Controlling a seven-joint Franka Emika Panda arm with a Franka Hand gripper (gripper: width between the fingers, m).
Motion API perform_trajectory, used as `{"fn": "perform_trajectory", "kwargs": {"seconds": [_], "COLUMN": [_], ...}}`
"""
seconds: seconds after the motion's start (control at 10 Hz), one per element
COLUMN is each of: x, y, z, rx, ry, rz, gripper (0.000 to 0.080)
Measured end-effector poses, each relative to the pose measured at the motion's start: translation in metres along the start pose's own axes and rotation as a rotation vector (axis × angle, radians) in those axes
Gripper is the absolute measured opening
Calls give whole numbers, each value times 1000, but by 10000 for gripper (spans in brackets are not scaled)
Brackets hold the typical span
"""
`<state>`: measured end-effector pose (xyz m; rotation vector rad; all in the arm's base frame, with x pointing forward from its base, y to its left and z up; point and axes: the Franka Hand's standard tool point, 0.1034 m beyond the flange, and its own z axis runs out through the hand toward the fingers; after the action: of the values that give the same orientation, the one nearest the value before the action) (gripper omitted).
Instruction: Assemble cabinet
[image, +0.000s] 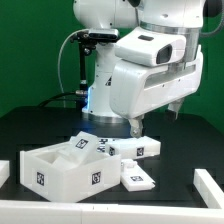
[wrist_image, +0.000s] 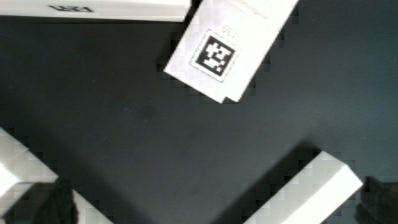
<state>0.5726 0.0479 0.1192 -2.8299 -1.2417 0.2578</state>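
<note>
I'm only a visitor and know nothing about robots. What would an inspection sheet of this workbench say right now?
Surface: black table, matte.
Job's things: open white box at the exterior view's left; several smaller tagged white blocks lying loose beside it, not joined to it.
Clutter: nothing seen.
Grippers: tool open and empty, hanging above the blocks.
Cables: black cable looping behind the arm.
Surroundings: green backdrop; white rail along the table edge.
</note>
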Motion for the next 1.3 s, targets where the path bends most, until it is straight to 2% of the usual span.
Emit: {"fn": "perform_trajectory", "kwargs": {"seconds": [0.4, 0.6, 0.7, 0.8, 0.9, 1.1, 1.2, 1.3], "x": [0, -5, -3, -4, -6, -6, -3, -11], "y": [-1, -13, -19, -24, -23, -23, -25, -33], "z": [2, 17, 20, 22, 23, 24, 29, 39], "rx": [-5, -66, -98, -112, -101, -109, -223, -260], "ry": [5, 64, 90, 105, 97, 101, 129, 115], "rz": [-28, -275, -321, -324, -318, -329, -514, -617], "gripper": [796, 796, 796, 796, 796, 796, 796, 796]}}
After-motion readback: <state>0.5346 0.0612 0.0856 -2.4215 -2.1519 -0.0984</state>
